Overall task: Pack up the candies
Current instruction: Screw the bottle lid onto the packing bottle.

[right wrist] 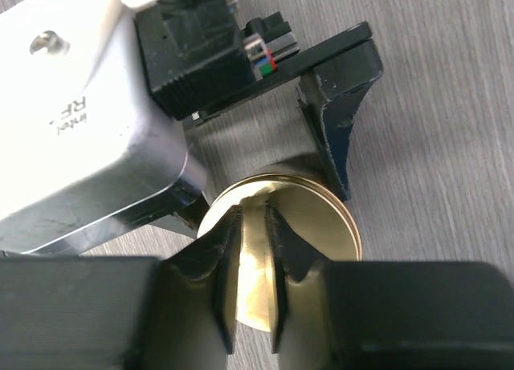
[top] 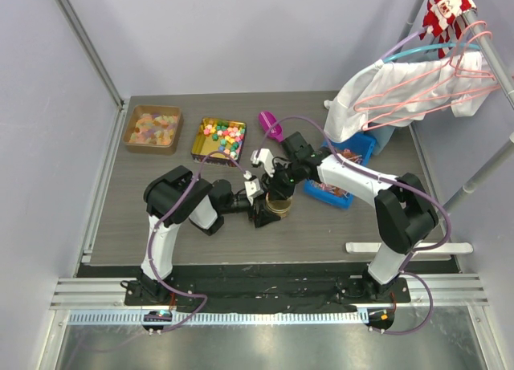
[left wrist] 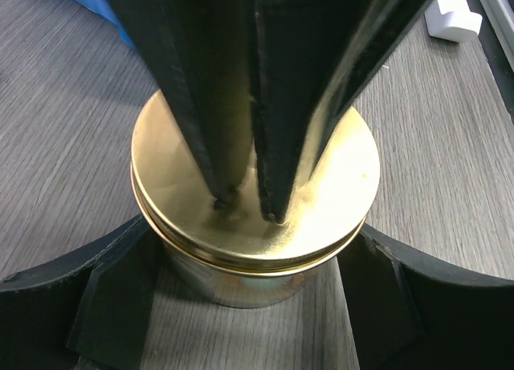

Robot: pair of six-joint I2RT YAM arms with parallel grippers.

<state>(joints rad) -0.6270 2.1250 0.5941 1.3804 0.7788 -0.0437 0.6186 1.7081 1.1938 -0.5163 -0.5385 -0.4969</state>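
The candies [top: 152,129], orange, yellow and pale gummies, lie in a brown box at the back left. A round gold tin [top: 279,207] with its lid on stands at the table's middle; it also shows in the left wrist view [left wrist: 257,185] and the right wrist view [right wrist: 321,217]. My left gripper [left wrist: 255,254] has its jaws against both sides of the tin, and one of its fingers [right wrist: 337,137] shows beside the tin. My right gripper [right wrist: 255,213] is nearly shut with nothing between the jaws, and its fingertips [left wrist: 289,105] rest on the lid.
A square gold tray of multicoloured candies [top: 219,139] sits next to the brown box. A pink scoop [top: 271,125] lies behind the tin. A blue bin [top: 345,165] stands right, under white cloth on hangers [top: 401,93]. A white strip [top: 401,247] lies front right.
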